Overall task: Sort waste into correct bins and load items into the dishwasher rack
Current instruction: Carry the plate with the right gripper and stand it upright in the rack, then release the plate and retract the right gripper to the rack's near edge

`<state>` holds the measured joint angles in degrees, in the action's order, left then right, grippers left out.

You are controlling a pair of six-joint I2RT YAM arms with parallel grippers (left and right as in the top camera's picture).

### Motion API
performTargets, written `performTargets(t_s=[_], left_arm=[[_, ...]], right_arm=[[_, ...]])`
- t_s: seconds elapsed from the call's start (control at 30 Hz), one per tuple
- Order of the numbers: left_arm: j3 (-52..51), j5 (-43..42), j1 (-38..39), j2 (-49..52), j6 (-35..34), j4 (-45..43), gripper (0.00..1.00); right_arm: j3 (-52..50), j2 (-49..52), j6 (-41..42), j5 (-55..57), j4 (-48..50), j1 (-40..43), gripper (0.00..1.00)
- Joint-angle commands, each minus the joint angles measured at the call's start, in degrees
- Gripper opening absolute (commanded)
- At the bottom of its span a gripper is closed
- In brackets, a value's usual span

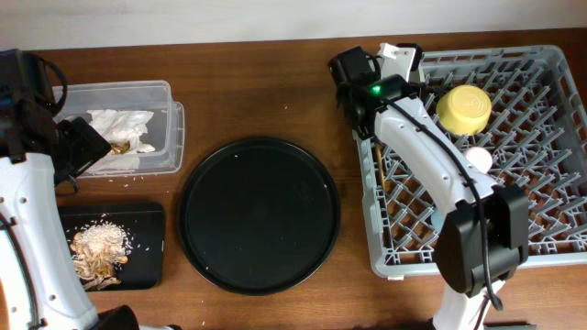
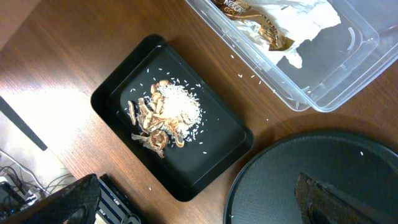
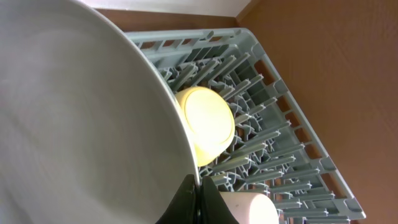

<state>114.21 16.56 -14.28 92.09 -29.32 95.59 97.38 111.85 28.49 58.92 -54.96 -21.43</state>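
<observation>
My right gripper (image 3: pixel 198 186) is shut on the rim of the pale-grey plate (image 3: pixel 81 112) and holds it on edge over the far left corner of the grey rack (image 1: pixel 550 137). A yellow bowl (image 1: pixel 465 108) lies upside down in the rack, with a pink cup (image 1: pixel 479 159) beside it. Chopsticks (image 1: pixel 379 170) lie along the rack's left side. The light-blue cup is hidden. My left gripper (image 2: pixel 205 208) is open and empty, high above the table between the black tray (image 2: pixel 112 93) and the clear box.
The clear box (image 1: pixel 174 128) holds white napkins (image 1: pixel 119 124) and a brown wrapper (image 2: pixel 255 22). The shallow black tray (image 1: pixel 151 247) holds flaky scraps and rice (image 1: pixel 96 247). A large round black tray (image 1: pixel 260 215) sits in the middle. Rice grains are scattered on the wood.
</observation>
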Motion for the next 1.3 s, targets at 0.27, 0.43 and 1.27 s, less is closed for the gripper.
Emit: performTargets(t_s=[0.27, 0.43, 1.27], left_arm=[[0.26, 0.83, -0.24, -0.57, 0.92, 0.07, 0.99], [0.26, 0.81, -0.24, -0.57, 0.92, 0.07, 0.99], [0.26, 0.83, -0.24, -0.57, 0.94, 0.07, 0.99]], right_arm=[[15.23, -8.96, 0.52, -14.34, -17.97, -7.96, 0.99], [23.8, -26.14, 1.77, -33.94, -33.07, -7.76, 0.99], [-22.71, -73.7, 7.78, -48.3, -31.85, 3.98, 0.99]])
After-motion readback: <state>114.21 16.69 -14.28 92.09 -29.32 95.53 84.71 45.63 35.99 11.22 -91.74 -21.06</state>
